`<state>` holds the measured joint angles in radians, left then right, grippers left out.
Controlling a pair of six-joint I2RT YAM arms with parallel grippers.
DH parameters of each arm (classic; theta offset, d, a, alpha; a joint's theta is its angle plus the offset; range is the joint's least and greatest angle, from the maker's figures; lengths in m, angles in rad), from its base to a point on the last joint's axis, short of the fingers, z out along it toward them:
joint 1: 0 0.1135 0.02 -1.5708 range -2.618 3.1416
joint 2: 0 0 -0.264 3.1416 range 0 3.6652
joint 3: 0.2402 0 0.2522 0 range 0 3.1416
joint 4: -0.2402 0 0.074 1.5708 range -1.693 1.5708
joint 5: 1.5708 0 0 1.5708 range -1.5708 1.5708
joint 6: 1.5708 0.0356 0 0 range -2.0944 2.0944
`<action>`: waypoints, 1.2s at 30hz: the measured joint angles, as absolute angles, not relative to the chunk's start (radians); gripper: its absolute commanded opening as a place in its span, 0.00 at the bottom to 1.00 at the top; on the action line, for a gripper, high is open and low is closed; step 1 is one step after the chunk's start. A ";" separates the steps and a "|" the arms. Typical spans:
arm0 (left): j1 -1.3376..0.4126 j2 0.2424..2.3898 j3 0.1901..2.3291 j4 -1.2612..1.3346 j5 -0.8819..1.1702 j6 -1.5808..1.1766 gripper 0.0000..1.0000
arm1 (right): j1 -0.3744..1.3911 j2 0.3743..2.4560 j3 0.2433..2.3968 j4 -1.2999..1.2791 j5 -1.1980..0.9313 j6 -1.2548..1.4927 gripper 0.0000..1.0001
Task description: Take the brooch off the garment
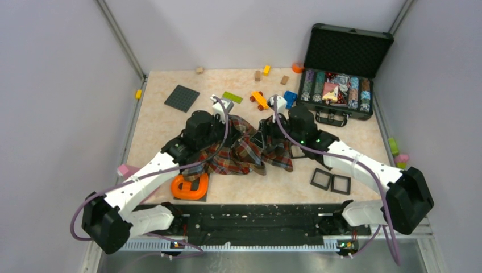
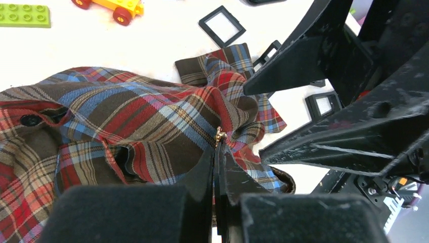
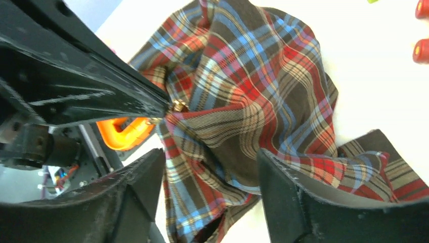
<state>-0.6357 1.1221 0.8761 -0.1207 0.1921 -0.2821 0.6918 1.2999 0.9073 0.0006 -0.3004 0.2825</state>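
Observation:
The garment [image 1: 241, 149] is a crumpled plaid shirt in the middle of the table, also in the left wrist view [image 2: 126, 116] and the right wrist view [image 3: 253, 86]. The brooch [image 2: 219, 134] is a tiny gold pin on a raised fold of the cloth; it also shows in the right wrist view [image 3: 178, 106]. My left gripper [image 2: 218, 144] is shut, its tips pinching the brooch at the fold. My right gripper [image 3: 210, 169] is open, its fingers [image 3: 146, 174] straddling the cloth just beside the left gripper's tips. In the top view both grippers meet over the shirt and hide the brooch.
An orange ring-shaped object [image 1: 190, 186] lies by the shirt's near left. Two black square frames [image 1: 331, 181] lie near right. An open black case [image 1: 341, 85] stands back right. A grey baseplate [image 1: 182, 98], a green brick [image 1: 232, 96] and a wheeled orange-yellow brick [image 1: 260, 100] lie behind.

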 measured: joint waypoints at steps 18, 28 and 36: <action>-0.529 1.113 0.895 -0.049 0.427 -0.479 0.00 | 0.556 1.233 0.776 0.316 -0.591 0.484 0.81; -0.496 1.110 0.829 0.098 0.484 -0.655 0.00 | 0.615 1.270 0.694 0.546 -0.568 0.634 0.74; -0.490 1.108 0.786 0.178 0.483 -0.751 0.00 | 0.630 1.329 0.672 0.682 -0.490 0.752 0.65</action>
<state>-0.4896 1.1076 0.7860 0.1783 0.4831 -0.7506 0.6304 1.3289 0.6716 0.6819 -0.4896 0.7525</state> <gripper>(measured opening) 0.011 0.700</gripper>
